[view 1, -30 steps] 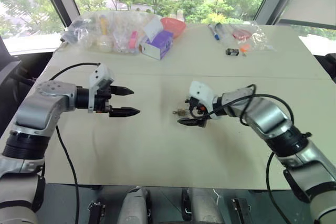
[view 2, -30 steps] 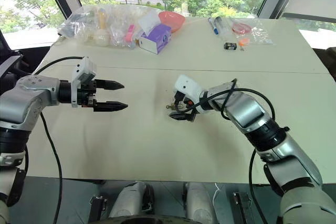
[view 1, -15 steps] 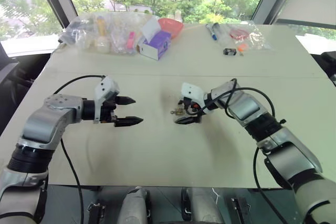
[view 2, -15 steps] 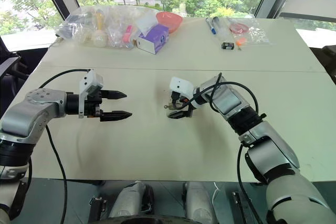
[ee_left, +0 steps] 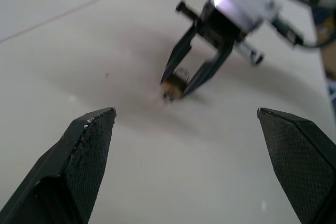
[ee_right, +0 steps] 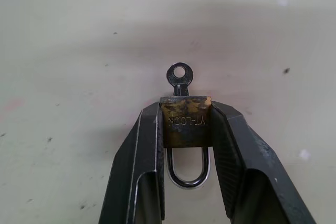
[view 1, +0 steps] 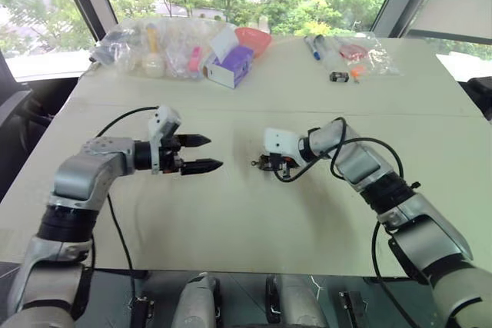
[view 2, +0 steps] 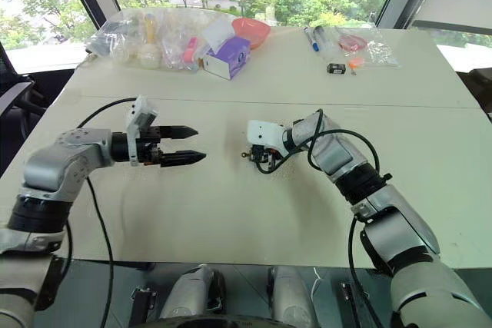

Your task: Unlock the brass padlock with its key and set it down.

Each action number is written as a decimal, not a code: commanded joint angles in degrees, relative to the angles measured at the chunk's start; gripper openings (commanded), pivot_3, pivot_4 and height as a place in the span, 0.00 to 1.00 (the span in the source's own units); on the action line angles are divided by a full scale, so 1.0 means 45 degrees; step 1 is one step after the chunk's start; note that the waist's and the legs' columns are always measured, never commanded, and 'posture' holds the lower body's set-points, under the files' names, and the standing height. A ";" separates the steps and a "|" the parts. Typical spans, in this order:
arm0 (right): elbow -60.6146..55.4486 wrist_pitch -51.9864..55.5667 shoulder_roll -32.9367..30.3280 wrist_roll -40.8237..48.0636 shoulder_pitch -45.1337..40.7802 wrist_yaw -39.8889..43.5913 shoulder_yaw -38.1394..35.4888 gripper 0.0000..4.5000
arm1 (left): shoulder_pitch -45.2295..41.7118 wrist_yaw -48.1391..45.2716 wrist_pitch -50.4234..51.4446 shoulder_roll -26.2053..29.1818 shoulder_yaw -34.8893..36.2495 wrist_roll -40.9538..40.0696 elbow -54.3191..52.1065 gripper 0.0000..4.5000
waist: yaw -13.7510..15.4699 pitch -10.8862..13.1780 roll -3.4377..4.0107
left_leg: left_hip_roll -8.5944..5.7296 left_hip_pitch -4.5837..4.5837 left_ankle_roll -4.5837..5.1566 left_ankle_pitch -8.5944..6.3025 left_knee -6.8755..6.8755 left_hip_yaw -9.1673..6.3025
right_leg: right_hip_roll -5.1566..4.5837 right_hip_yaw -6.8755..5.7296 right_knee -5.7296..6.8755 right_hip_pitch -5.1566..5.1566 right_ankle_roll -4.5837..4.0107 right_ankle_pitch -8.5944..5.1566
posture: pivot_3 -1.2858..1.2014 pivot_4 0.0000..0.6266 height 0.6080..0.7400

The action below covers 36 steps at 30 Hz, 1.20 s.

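right gripper (ee_right: 186, 129) clamped on brass padlock (ee_right: 186, 121), centre frame | key (ee_right: 179, 77) already seated | left gripper (view 1: 204, 153) spread, empty, left of centre | risk: padlock twisting in grip during key turn

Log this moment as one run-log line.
right gripper: shut on brass padlock | key: in padlock | left gripper: open, apart | table: padlock low over it

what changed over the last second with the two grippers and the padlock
The right gripper closed its fingers onto the brass padlock, which it only straddled before; the key sticks out of the body. The left gripper moved in toward the padlock, fingers open throughout. The padlock kept its spot on the table, and the clutter at the far edge is unchanged.
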 commanded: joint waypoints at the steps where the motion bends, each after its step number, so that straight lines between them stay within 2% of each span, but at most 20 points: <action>1: -0.1980 -0.0911 0.0376 -0.0319 -0.0311 -0.1761 -0.1303 0.15 | -0.1028 0.0009 0.0076 -0.0649 0.0559 -0.0487 0.1225 1.00 | -0.0075 0.0004 0.0007 | 0.0000 -0.0008 -0.0006 0.0004 -0.0001 0.0000 | 0.0002 0.0000 0.0003 -0.0010 0.0000 0.0000 | 0.52 0.24 0.96; 6: -0.4080 -0.0606 0.0192 -0.0664 -0.0059 -0.2093 -0.1714 0.15 | -0.2436 -0.0188 -0.0683 -0.1401 0.0604 -0.0149 0.3637 1.00 | -0.0053 0.0005 0.0008 | 0.0009 -0.0004 -0.0024 0.0013 -0.0024 -0.0002 | 0.0018 -0.0006 0.0003 -0.0023 0.0000 -0.0001 | 0.52 0.24 0.96; 12: -0.4482 -0.0188 0.0257 -0.0875 -0.0067 -0.2398 -0.1928 0.15 | -0.3518 -0.0703 -0.1105 -0.1882 0.0653 -0.0022 0.5178 1.00 | -0.0005 0.0005 0.0008 | 0.0000 -0.0008 -0.0024 0.0014 -0.0009 0.0001 | 0.0010 -0.0006 -0.0002 -0.0010 0.0000 0.0000 | 0.52 0.24 0.96; 15: -0.4597 -0.0090 0.0327 -0.0942 -0.0040 -0.2526 -0.1923 0.15 | -0.3731 -0.1197 -0.1075 -0.2018 0.0591 -0.0048 0.5366 0.82 | -0.0033 0.0005 0.0008 | 0.0001 -0.0007 -0.0024 0.0014 -0.0016 0.0001 | 0.0012 -0.0006 -0.0003 -0.0013 0.0000 0.0000 | 0.52 0.24 0.96; 20: -0.4699 0.0041 0.0359 -0.0945 -0.0024 -0.2656 -0.1916 0.15 | -0.3751 -0.1371 -0.1123 -0.2112 0.0542 0.0193 0.5424 0.26 | -0.0065 0.0005 0.0008 | 0.0003 -0.0007 -0.0024 0.0014 -0.0017 0.0000 | 0.0013 -0.0005 -0.0002 -0.0015 0.0000 0.0000 | 0.52 0.24 0.96; 27: -0.4924 0.0131 0.0391 -0.0855 -0.0030 -0.2576 -0.1855 0.15 | -0.3828 -0.1353 -0.1270 -0.2270 0.0598 0.0439 0.5668 0.26 | -0.0030 0.0005 0.0008 | 0.0003 -0.0008 -0.0024 0.0014 -0.0016 -0.0001 | 0.0012 -0.0005 -0.0003 -0.0014 0.0000 0.0000 | 0.52 0.24 0.96; 31: -0.4982 0.0166 0.0423 -0.0818 -0.0034 -0.2525 -0.1825 0.15 | -0.3945 -0.1238 -0.1358 -0.2369 0.0785 0.0426 0.5777 0.00 | -0.0021 0.0005 0.0008 | 0.0002 -0.0008 -0.0024 0.0014 -0.0016 -0.0001 | 0.0010 -0.0005 -0.0004 -0.0013 0.0000 0.0000 | 0.52 0.24 0.96; 36: -0.5054 0.0226 0.0472 -0.0815 0.0005 -0.2478 -0.1773 0.15 | -0.3947 -0.1474 -0.1446 -0.2298 0.0692 0.0561 0.5749 0.00 | -0.0050 0.0005 0.0008 | 0.0003 -0.0008 -0.0024 0.0014 -0.0016 -0.0003 | 0.0013 -0.0006 -0.0003 -0.0014 0.0000 0.0000 | 0.52 0.24 0.96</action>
